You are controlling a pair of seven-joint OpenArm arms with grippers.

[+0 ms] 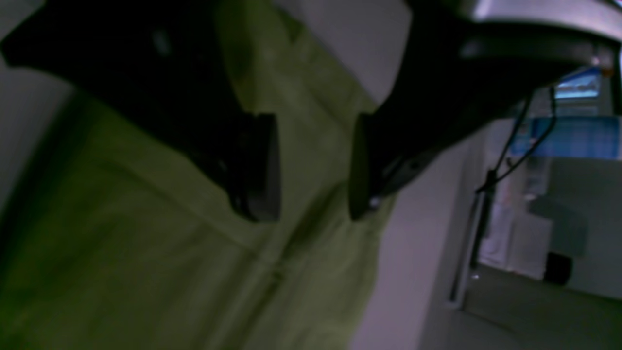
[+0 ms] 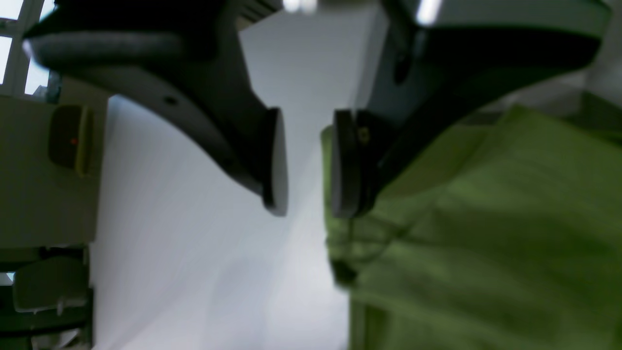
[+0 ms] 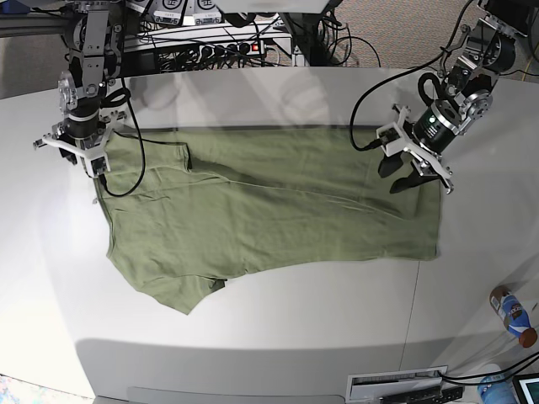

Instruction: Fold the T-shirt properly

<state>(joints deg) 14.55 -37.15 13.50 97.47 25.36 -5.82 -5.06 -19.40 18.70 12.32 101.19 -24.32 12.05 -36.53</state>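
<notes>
The olive-green T-shirt (image 3: 278, 202) lies flat across the white table (image 3: 278, 337), doubled over lengthwise, with one sleeve (image 3: 181, 290) sticking out at the front left. My left gripper (image 3: 402, 173) hovers over the shirt's right end. In the left wrist view its pads (image 1: 265, 165) stand apart, and the left gripper (image 1: 311, 214) has only cloth (image 1: 146, 253) behind the gap. My right gripper (image 3: 93, 164) is at the shirt's far left corner. The right wrist view shows that right gripper (image 2: 309, 210) open too, with the shirt's edge (image 2: 461, 233) beside one pad and bare table in the gap.
Cables and a power strip (image 3: 210, 38) crowd the space behind the table's back edge. A bottle (image 3: 514, 314) lies on the floor at the lower right. A black cable (image 3: 135, 168) from the right arm loops over the shirt's left end.
</notes>
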